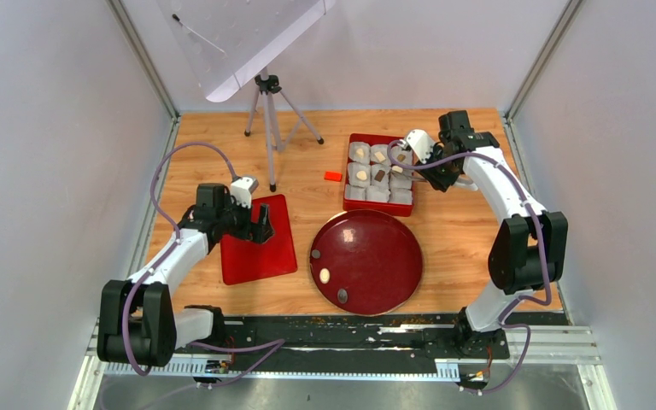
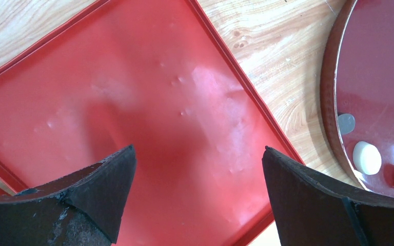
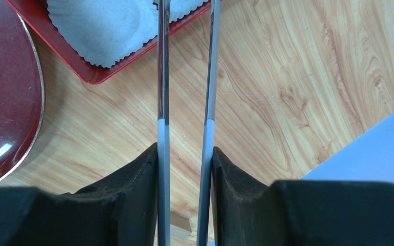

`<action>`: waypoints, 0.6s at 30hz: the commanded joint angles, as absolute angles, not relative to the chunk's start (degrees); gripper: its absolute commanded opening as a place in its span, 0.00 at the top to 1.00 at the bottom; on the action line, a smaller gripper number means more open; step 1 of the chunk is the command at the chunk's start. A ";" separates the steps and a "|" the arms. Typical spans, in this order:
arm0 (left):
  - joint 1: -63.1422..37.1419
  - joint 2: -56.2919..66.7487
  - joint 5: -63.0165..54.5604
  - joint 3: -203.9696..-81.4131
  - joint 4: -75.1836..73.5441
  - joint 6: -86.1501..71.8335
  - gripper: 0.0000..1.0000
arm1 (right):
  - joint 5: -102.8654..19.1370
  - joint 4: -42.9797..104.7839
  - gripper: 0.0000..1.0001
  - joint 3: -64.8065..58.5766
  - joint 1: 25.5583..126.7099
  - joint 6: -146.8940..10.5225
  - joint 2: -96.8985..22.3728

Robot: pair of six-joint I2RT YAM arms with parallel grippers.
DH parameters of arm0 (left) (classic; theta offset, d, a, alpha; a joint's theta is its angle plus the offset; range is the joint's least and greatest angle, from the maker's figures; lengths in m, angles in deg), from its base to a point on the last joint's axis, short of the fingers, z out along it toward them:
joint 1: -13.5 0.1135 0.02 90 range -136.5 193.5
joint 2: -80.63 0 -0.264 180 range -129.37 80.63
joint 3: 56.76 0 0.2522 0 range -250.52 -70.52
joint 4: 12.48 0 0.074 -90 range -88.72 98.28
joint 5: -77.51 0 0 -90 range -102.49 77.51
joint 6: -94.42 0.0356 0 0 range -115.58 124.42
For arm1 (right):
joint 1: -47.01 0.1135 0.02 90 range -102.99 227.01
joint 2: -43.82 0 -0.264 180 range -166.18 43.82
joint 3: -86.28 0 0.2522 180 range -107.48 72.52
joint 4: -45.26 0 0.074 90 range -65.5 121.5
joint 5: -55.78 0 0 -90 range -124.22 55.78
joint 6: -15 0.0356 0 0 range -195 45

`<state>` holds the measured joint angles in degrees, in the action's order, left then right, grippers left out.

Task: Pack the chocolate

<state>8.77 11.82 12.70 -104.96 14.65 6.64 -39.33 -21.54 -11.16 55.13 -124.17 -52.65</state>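
Chocolate pieces, small cream ones and dark brown ones, sit in two places. Some lie in white crinkled paper cups inside the red square box at the back of the wooden table. A cream one and two dark ones lie on the round dark red plate just in front of the box. The right gripper squeezes thin metal tweezers between its fingers, and they reach over the right side of the box. A little cream bit shows by their tips from above. It may be a piece pinched there, but it is too small to tell. The left gripper hangs over a flat red square tray left of the plate, its jaws wide apart.
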 commanded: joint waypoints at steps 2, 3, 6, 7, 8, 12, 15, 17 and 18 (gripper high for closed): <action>9.26 12.18 13.44 -105.46 12.37 6.04 0.00 | -37.83 -21.19 0.72 -13.63 55.25 -123.96 -52.42; 9.27 12.12 13.44 -105.45 12.40 5.96 0.00 | -37.75 -21.11 0.71 -13.57 55.27 -123.96 -52.42; 9.26 12.00 13.45 -105.42 12.28 5.94 0.00 | -37.56 -20.98 0.68 -13.58 55.27 -123.87 -52.51; 9.27 11.98 13.46 -105.46 12.23 5.85 0.00 | -37.53 -20.97 0.67 -13.57 55.27 -123.85 -52.51; 9.28 11.95 13.44 -105.42 12.23 5.84 0.00 | -37.48 -20.97 0.67 -13.48 55.27 -123.86 -52.51; 9.21 11.98 13.44 -105.42 12.25 5.88 0.00 | -37.39 -20.83 0.65 -13.43 55.27 -123.78 -52.60; 9.26 11.95 13.37 -105.47 12.18 5.91 0.00 | -37.31 -20.74 0.65 -13.29 55.27 -123.78 -52.62; 9.26 11.85 13.39 -105.45 12.19 5.89 0.00 | -37.15 -20.56 0.64 -13.35 55.27 -123.69 -52.60; 9.27 11.86 13.38 -105.50 12.23 5.89 0.00 | -37.13 -20.45 0.64 -13.28 55.27 -123.62 -52.60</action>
